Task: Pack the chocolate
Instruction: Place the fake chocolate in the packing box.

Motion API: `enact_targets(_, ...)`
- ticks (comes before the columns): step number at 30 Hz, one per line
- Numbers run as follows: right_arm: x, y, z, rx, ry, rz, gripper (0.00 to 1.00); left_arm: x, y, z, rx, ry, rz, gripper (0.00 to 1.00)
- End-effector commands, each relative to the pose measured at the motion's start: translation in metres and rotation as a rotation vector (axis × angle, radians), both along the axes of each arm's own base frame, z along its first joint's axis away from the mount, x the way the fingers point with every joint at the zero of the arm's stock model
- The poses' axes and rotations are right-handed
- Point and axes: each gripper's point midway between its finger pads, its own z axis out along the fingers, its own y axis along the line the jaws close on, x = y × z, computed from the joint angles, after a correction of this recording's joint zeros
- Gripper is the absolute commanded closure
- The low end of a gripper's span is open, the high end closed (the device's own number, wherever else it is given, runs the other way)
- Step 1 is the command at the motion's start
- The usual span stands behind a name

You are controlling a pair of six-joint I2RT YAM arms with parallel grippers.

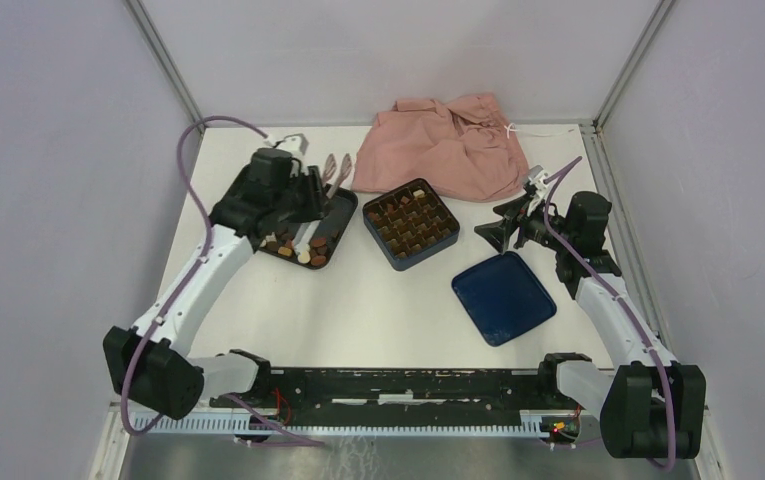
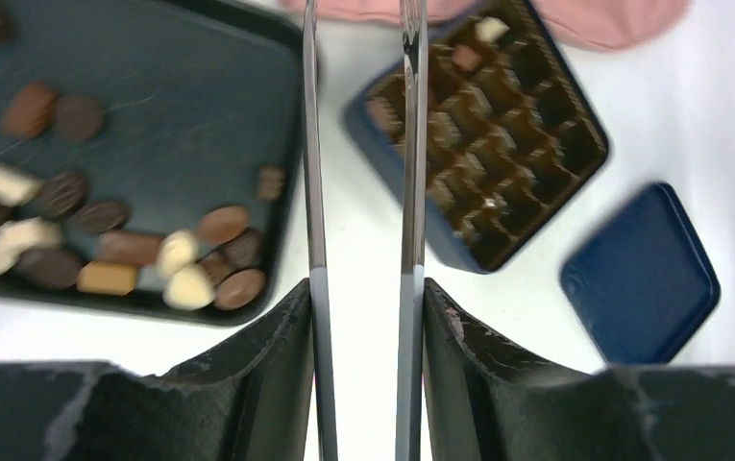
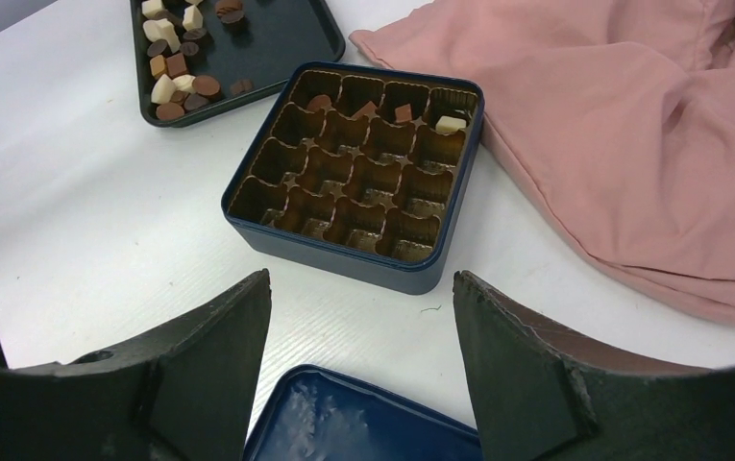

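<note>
**Chocolate mostly on the tray, a few pieces boxed**

Small dark brown, tan and cream-white chocolate pieces (image 3: 176,82) lie loose at one end of the black rectangular tray (image 3: 286,38). A few sit in the dark blue square box with a gridded insert (image 3: 344,259), in the row nearest the crumpled pink cloth (image 1: 443,150). Box and tray stand just beside each other on the white desk (image 1: 358,310). A blue square lid (image 1: 503,297) lies apart. The left claw (image 2: 358,29) holds thin metal tongs spread and empty above the gap between tray and box. The right claw (image 3: 363,327) gapes wide, empty, facing the box.
</note>
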Motion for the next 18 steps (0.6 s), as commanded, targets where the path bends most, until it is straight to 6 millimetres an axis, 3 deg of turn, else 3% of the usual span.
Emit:
enact_targets(1, 0.002, 0.004, 0.029, -0.009, -0.102, 0.04, 0.25, -0.005, 0.051, -0.001, -0.036, 0.024, 0.079, 0.52)
enact_targets(4, 0.002, 0.004, 0.028, -0.01, -0.099, 0.04, 0.25, -0.004, 0.083, -0.012, -0.03, 0.066, 0.146, 0.52)
enact_targets(9, 0.002, 0.005, 0.028, -0.006, -0.095, 0.048, 0.25, 0.01, 0.118, -0.025, -0.022, 0.111, 0.251, 0.52)
enact_targets(14, 0.002, 0.005, 0.028, -0.007, -0.093, 0.048, 0.25, 0.028, 0.148, -0.038, 0.027, 0.146, 0.346, 0.52)
enact_targets(18, 0.003, 0.005, 0.026, -0.01, -0.089, 0.049, 0.25, 0.035, 0.157, -0.048, 0.054, 0.181, 0.367, 0.52)
